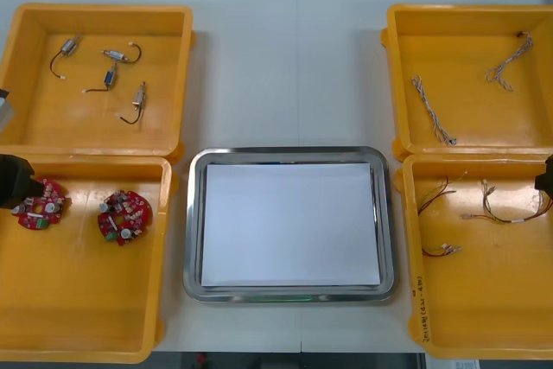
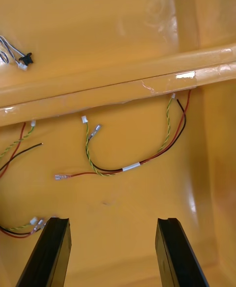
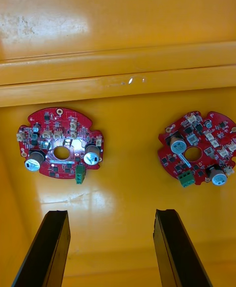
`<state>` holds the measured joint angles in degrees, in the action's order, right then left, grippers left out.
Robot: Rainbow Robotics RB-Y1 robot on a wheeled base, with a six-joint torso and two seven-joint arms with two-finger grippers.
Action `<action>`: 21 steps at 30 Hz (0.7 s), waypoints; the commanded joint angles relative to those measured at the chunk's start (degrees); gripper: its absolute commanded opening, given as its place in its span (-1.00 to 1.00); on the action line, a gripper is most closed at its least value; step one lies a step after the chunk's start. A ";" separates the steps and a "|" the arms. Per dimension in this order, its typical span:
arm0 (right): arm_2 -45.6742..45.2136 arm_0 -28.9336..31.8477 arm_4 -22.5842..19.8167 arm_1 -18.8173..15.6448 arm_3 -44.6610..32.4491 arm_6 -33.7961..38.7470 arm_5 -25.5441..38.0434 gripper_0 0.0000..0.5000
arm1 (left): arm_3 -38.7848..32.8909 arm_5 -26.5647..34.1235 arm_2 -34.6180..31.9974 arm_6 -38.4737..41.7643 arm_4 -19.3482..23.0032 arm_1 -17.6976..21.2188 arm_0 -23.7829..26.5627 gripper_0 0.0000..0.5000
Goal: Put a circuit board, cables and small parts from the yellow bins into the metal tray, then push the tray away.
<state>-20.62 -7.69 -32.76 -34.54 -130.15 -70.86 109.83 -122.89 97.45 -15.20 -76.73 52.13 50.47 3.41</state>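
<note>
Fingers (image 3: 49,247) of the left gripper (image 3: 110,213) stand wide apart and grip nothing; you have that gripper at the outer edge of the near left yellow bin (image 1: 78,300), above its floor; two round red circuit boards lie flat there, apart from each other; the outer board (image 1: 41,205) sits just beside the gripper, the inner board (image 1: 124,215) nearer the tray. In the far left yellow bin (image 1: 95,131), four small metal parts (image 1: 121,55) with dark leads lie scattered. The metal tray (image 1: 194,213), white inside, rests on the surface (image 1: 294,66) between the two pairs of bins. The far right yellow bin (image 1: 467,41) holds two twisted blue and white cables (image 1: 432,110), well apart; the near right yellow bin (image 1: 484,300) holds three red and yellow cables (image 1: 510,211). Your right gripper (image 2: 112,220) is at that bin's outer edge; its fingers are likewise spread wide, holding nothing; one cable lies on the bin floor ahead of the fingertips.
</note>
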 commanded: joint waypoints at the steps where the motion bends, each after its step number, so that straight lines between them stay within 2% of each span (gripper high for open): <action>1: -1.18 -2.50 2.18 3.25 0.07 2.22 0.17 1.00 | -0.51 -5.08 -0.79 -0.71 1.05 3.49 -4.38 1.00; 11: -1.00 -2.50 5.34 8.35 2.80 5.03 0.17 1.00 | -0.42 -15.54 -0.79 -2.64 2.63 5.34 -11.41 1.00; 21: 1.99 -2.50 8.15 10.11 5.08 18.04 0.17 1.00 | 0.72 -20.72 0.79 -4.57 3.16 5.69 -14.05 1.00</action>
<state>-20.08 -8.97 -25.65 -25.23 -125.56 -57.46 109.83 -122.67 79.10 -15.16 -76.73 54.85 53.54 -9.10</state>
